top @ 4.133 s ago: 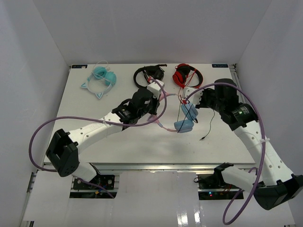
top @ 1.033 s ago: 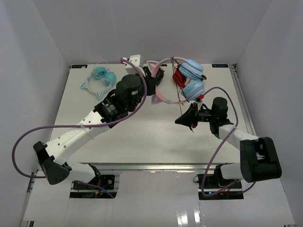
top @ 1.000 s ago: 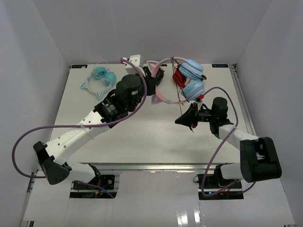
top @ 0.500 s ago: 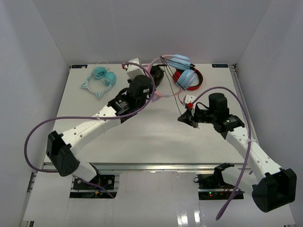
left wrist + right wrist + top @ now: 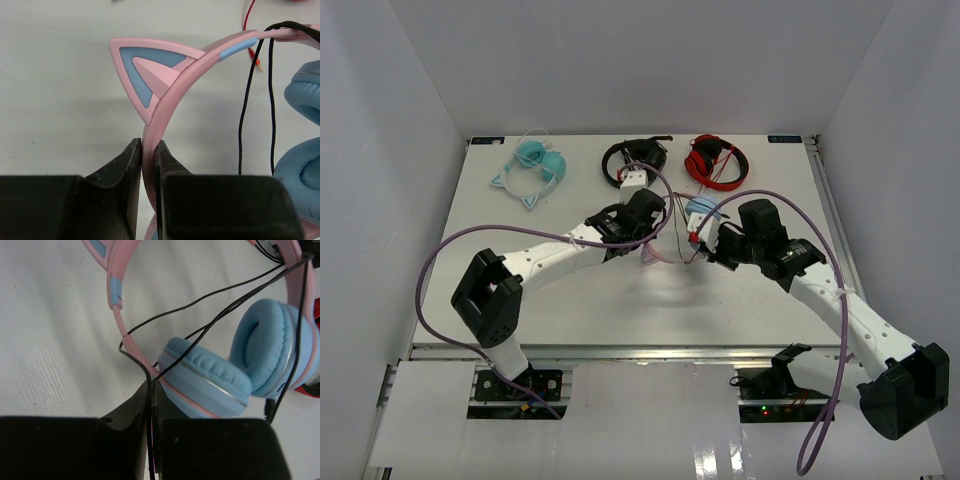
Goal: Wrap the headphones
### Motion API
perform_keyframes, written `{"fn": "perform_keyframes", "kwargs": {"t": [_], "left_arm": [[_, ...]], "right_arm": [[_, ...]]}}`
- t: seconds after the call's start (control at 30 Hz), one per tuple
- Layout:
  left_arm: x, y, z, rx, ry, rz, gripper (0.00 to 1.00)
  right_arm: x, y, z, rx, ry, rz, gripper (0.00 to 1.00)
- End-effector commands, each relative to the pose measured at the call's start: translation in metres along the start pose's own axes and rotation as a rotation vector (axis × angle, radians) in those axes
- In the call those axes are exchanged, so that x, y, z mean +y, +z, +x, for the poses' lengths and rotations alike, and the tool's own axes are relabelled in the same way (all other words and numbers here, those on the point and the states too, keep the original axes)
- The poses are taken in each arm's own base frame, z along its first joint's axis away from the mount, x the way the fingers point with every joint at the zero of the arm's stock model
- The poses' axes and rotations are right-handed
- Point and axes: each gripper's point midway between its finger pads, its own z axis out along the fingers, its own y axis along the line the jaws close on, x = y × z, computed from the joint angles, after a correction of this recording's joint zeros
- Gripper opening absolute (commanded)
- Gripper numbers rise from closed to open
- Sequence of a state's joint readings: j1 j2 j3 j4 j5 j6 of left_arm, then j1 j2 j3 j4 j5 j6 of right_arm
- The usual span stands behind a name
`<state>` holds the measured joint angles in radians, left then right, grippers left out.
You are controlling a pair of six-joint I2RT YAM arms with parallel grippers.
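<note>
— Top view: where are the headphones (image 5: 701, 207)?
— Mid-table (image 5: 520, 290), between my two wrists and mostly hidden under them. Only a blue cup and a bit of pink show.
— Left wrist view?
— My left gripper (image 5: 148, 159) is clamped on the pink headband (image 5: 167, 97), just below a cat ear (image 5: 145, 67). The ear cups (image 5: 305, 100) are cut off at the right edge.
— Right wrist view?
— My right gripper (image 5: 151, 396) pinches the thin black cable (image 5: 200, 302), right beside one cup.

You have a white table (image 5: 520, 290) before you, closed in by plain white walls at the left (image 5: 380, 150), the back (image 5: 640, 60) and the right (image 5: 905, 150). A metal rail (image 5: 650, 352) runs along its near edge. The white floor (image 5: 650, 450) below is glossy and reflects soft light.
</note>
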<state>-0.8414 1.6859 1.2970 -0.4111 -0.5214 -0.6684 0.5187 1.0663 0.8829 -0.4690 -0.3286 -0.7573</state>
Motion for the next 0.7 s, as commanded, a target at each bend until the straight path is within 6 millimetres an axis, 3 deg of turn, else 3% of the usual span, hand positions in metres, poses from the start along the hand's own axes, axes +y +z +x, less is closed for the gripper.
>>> {"fn": "perform_keyframes", "kwargs": {"t": [0.0,0.2,0.67], "left_arm": [[-0.018,-0.003,0.026,0.089,0.010,0.110,0.00],[-0.018,0.007,0.063,0.197,0.091,0.136,0.00],[-0.014,0.014,0.094,0.300,0.176,0.151,0.00]], "right_arm": [[0.007,0.017,0.011,0.037,-0.062,0.006,0.08],[0.013,0.038,0.019,0.081,-0.119,-0.001,0.10],[0.003,0.063,0.032,0.128,-0.192,0.033,0.20]]}}
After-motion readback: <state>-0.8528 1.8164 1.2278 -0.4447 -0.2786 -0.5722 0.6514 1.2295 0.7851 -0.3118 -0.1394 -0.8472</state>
